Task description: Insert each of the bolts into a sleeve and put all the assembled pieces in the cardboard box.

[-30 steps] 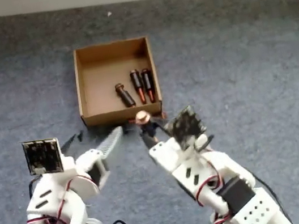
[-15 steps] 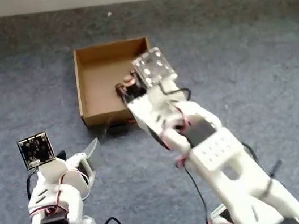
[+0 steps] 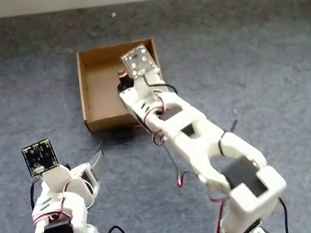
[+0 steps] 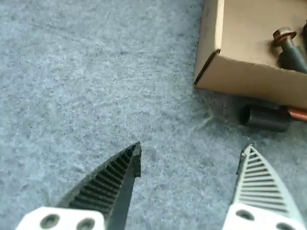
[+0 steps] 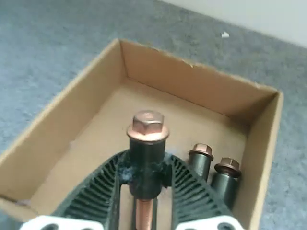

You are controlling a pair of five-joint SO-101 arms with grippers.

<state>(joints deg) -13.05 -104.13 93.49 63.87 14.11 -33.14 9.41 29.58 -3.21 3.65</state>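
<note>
My right gripper (image 5: 145, 168) is shut on a black sleeve with a copper bolt (image 5: 147, 128) through it, held upright above the inside of the cardboard box (image 5: 192, 79). Two assembled pieces (image 5: 200, 160) lie side by side against the box wall. From above, the right arm stretches over the box (image 3: 83, 93), and the held piece (image 3: 121, 74) shows at its tip. Another sleeve with a bolt (image 4: 266, 117) lies on the carpet just outside the box's near wall (image 4: 249, 76). My left gripper (image 4: 193, 148) is open above bare carpet, short of that piece.
Grey carpet surrounds the box on all sides. The left arm's gripper (image 3: 94, 162) sits back near its base, left of the right arm. A pale wall edge runs along the far side.
The right arm swung forward from the box's near wall to over the box, carrying the assembled piece. The left gripper drew back toward its base.
</note>
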